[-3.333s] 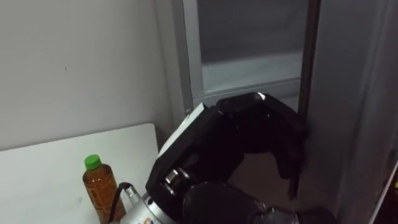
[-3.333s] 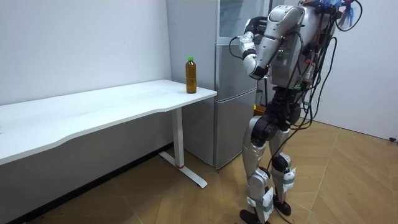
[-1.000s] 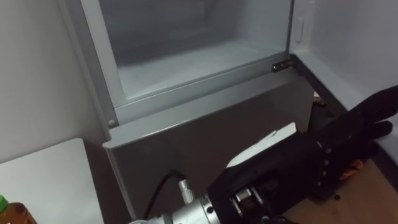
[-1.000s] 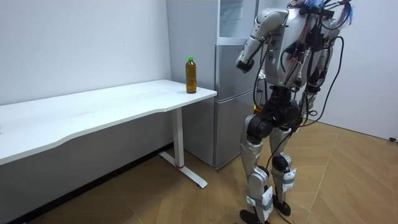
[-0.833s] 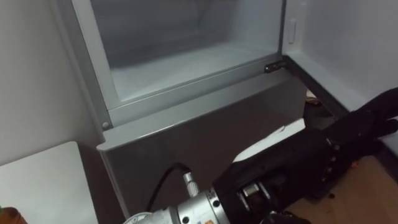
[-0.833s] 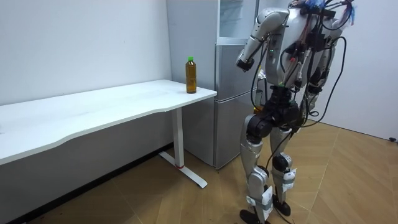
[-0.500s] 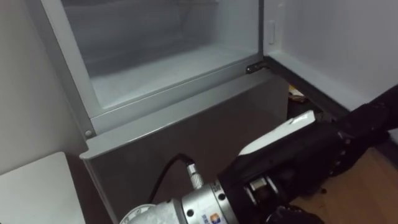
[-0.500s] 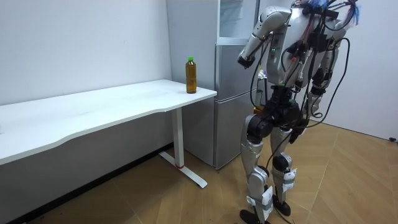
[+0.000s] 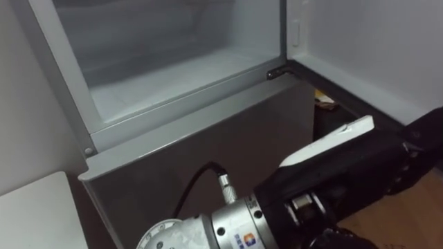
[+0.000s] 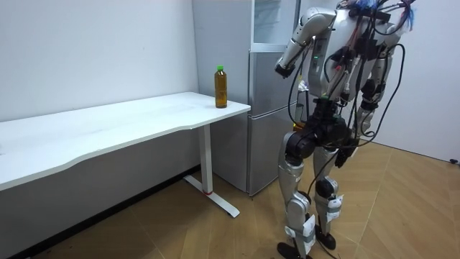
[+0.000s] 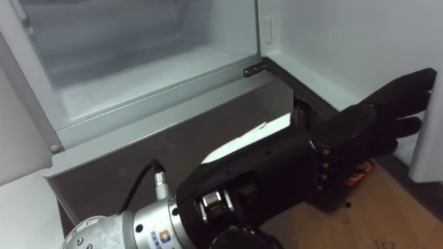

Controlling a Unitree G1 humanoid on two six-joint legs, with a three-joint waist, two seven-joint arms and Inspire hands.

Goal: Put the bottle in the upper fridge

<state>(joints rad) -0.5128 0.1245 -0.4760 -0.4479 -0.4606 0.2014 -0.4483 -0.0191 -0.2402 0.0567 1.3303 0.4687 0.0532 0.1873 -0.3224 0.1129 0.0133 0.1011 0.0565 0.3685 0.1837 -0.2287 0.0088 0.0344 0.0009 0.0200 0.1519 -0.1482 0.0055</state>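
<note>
Bottle: on tabletop; likely stiff, light, slippery; grasp mid-body.
Left hand: fingers extended, empty, by fridge door.

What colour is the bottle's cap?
Green; the bottle cap shows best in the room view.

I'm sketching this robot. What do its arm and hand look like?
The left robot hand is black, with a white tag on its back. Its wrist is a silver cylinder with a small coloured mark, and a black cable plugs into it.
</note>
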